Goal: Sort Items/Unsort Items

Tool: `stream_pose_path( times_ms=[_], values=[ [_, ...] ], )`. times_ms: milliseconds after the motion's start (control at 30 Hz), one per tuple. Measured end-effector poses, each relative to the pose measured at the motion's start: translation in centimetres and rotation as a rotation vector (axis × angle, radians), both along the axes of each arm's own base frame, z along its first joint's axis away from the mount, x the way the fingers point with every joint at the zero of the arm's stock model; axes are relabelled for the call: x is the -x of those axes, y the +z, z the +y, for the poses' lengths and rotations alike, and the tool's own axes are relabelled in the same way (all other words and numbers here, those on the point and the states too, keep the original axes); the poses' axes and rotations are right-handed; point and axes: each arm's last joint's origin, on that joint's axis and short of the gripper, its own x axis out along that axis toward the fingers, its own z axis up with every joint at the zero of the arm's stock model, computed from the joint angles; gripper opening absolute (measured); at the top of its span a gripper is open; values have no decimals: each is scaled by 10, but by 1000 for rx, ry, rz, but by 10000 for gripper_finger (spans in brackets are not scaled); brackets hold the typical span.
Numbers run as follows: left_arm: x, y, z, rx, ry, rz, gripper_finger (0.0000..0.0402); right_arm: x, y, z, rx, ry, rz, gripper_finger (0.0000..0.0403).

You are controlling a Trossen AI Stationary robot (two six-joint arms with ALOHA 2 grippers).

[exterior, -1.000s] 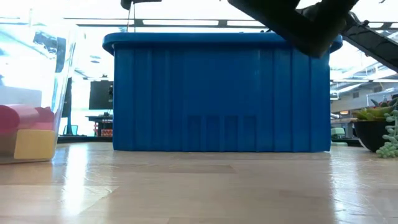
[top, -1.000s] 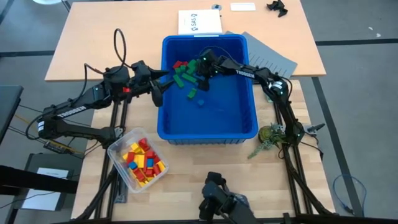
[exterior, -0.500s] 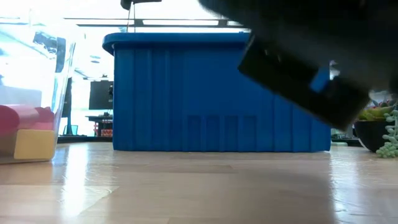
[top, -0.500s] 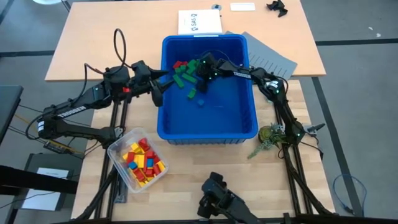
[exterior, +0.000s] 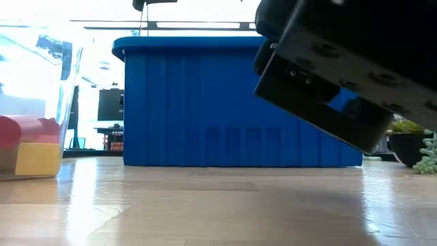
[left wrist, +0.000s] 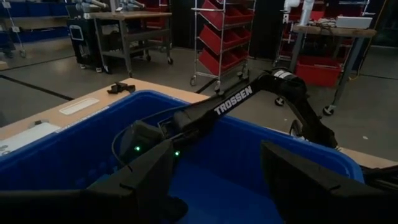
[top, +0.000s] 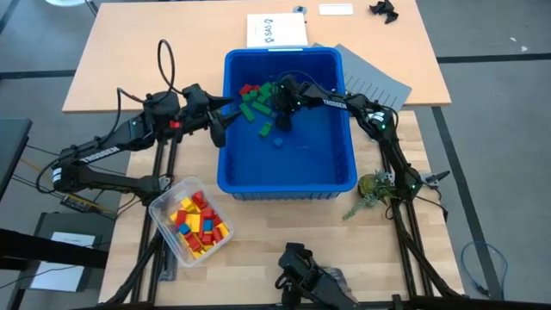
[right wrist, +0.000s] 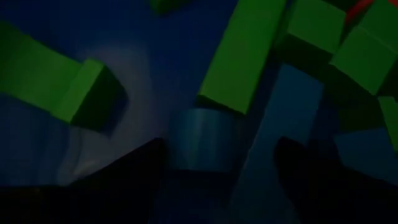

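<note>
lettering "trossen" marks right arm (left wrist: 249, 99) reaching into blue bin (top: 293, 176).

**Where everything sits on my bench**

The bin (top: 288, 185) stands mid-bench (top: 258, 250), between my two arms. Most loose blocks (top: 256, 103) lie bunched in its far left corner, with a couple (top: 278, 141) apart nearer the middle. My right end effector (top: 282, 116) reaches in from the right, down among that bunch; my left end effector (top: 220, 129) hangs over the bin's left wall. The small tub (top: 164, 226) holding more blocks (top: 198, 226) sits near the bench's front left (well apart from the bin). A plant (top: 372, 188) sits by the bin's front right corner. Divider sheets (top: 374, 83) and a paper (top: 275, 31) lie behind.
</note>
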Motion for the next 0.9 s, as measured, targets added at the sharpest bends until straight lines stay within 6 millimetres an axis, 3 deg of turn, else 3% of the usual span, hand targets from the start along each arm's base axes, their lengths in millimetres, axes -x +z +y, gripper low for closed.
stream_pose_path(
  times_ms=[200, 433, 700, 900],
  values=[
    [0, 0, 0, 0, 0, 0, 248, 4, 3, 2, 36, 105, 49, 307],
    [0, 0, 0, -19, 3, 11, 248, 20, 22, 15, -21, 215, 152, 307],
    [0, 0, 0, -42, 1, 27, 248, 13, 42, 7, 13, 57, -8, 306],
    [0, -1, 0, -39, 1, 28, 248, 15, 29, 4, 5, 15, -39, 306]
  ],
)
